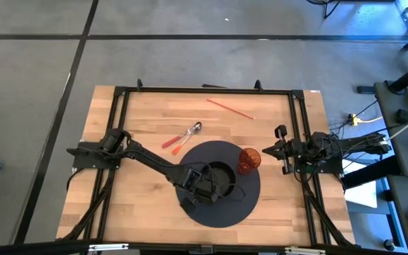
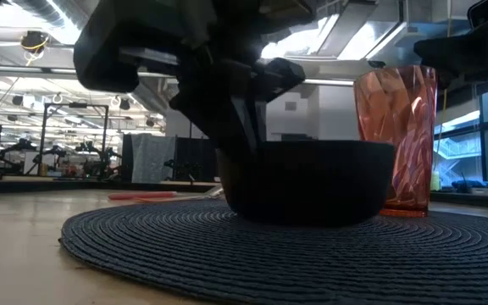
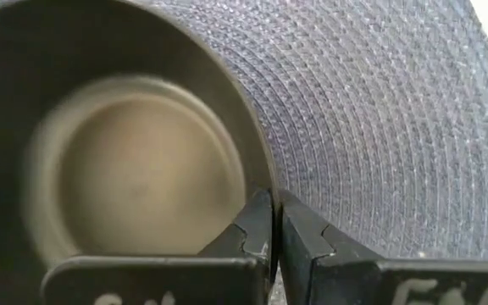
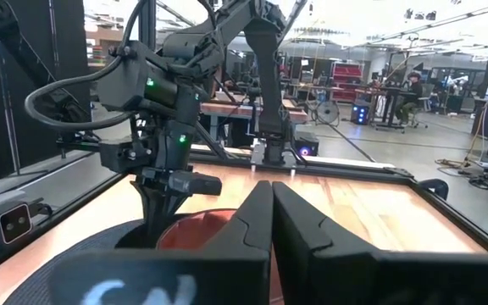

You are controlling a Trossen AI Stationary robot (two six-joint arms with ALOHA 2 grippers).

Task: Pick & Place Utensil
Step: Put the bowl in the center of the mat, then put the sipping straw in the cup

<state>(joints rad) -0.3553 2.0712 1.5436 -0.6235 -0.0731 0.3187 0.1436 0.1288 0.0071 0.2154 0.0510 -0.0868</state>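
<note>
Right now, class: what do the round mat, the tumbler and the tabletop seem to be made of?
Round mat: dark woven cord or fibre, matte; ridged concentric rows show.
Tumbler: orange-red see-through plastic or glass, glossy; light passes through its faceted wall, so which one is uncertain.
Tabletop: pale wood, smooth; joined strips with grain show.

In the low view the left arm [image 2: 202,76] blocks part of the room behind it, and the frame's top cuts the arm off. In the left wrist view the bowl [image 3: 117,169] is blurred and cropped at upper left. In the right wrist view the fingers [image 4: 271,229] hide most of the cup [image 4: 197,227].
</note>
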